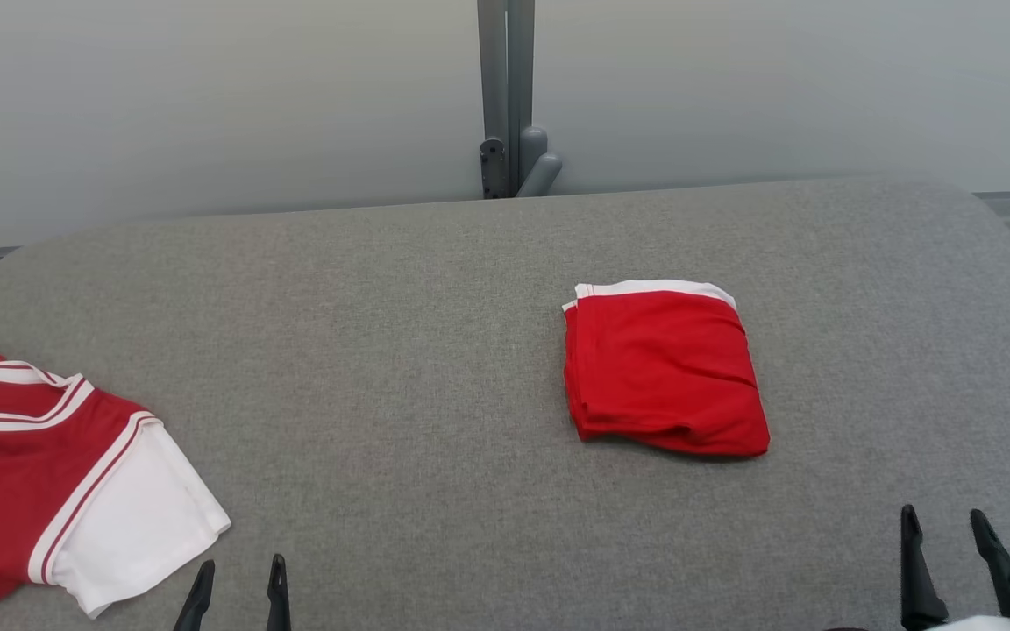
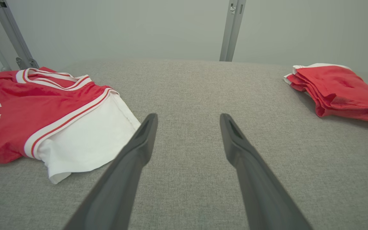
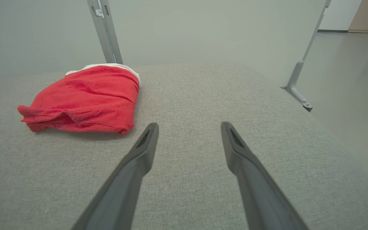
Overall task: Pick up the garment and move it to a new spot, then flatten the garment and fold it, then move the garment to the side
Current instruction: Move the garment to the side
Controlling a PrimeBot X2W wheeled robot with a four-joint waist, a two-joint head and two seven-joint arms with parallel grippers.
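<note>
The right gripper (image 1: 944, 513) hangs open and empty over the table (image 1: 435, 333). The folded garment (image 1: 663, 377) lies at eleven o'clock from it, well apart. The left gripper (image 1: 241, 563) is open too, with a jersey (image 1: 32, 491) near it at ten o'clock.

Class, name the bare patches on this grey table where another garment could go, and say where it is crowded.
Widest: the middle of the table, between the red-and-white jersey and the folded red garment. Also the far strip behind both. Crowded: the near left corner, under the jersey.
</note>
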